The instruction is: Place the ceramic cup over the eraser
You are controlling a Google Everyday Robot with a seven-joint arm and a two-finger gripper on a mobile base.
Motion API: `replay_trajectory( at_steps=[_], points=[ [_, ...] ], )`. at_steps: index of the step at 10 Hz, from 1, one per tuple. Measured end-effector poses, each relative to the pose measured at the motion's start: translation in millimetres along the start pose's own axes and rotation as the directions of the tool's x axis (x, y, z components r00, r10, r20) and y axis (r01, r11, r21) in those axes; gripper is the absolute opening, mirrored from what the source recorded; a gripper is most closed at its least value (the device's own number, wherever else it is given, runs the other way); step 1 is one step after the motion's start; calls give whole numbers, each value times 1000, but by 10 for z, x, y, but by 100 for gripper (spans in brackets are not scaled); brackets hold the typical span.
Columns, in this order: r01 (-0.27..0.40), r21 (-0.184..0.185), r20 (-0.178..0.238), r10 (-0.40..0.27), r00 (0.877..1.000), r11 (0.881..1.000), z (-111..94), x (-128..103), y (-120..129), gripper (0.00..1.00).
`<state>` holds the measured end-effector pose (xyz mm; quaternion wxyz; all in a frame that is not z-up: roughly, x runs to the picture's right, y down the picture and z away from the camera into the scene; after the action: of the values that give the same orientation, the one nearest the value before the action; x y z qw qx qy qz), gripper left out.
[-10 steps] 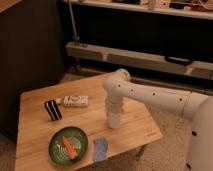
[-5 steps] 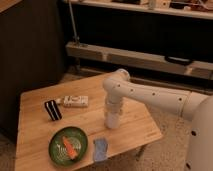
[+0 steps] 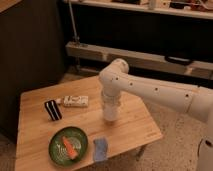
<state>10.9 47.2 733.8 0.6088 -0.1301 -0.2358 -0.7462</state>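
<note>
Caught mid-task at the desk (image 3: 142,131): gripping the ceramic cup (image 3: 110,118) from above, near the desk's middle, with the gripper (image 3: 110,112) closed tight on it (already lifted off the wood). Left to do, by the look of it: carrying across to the eraser (image 3: 52,110), close beside the white box (image 3: 75,101), then lowering over it.

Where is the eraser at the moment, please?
Camera view: the eraser sits left on the table, beside the white box; the shut gripper hangs mid-table.
</note>
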Motion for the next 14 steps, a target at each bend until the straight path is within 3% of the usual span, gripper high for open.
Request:
replay_trajectory(
  at_steps=[3,4,6,7,9,10,11,13,14],
  points=[
    [119,57,-90,-113,989,991,-444,446,-398,0],
    [169,72,-112,-160,981,983,-522,593,-580,0],
    [283,89,-141,-269,953,955,-636,815,-991,0],
    [382,96,-159,-365,917,919,-721,922,-1347,0],
    [497,98,-175,-477,862,862,-827,945,-1711,0],
    [574,111,-175,-552,815,812,-883,863,-1963,0],
    [627,120,-178,-605,776,770,-929,808,-2129,0],
    [689,145,-176,-666,725,710,-961,766,-2330,0],
    [703,155,-176,-681,711,694,-955,782,-2383,0]
  ],
)
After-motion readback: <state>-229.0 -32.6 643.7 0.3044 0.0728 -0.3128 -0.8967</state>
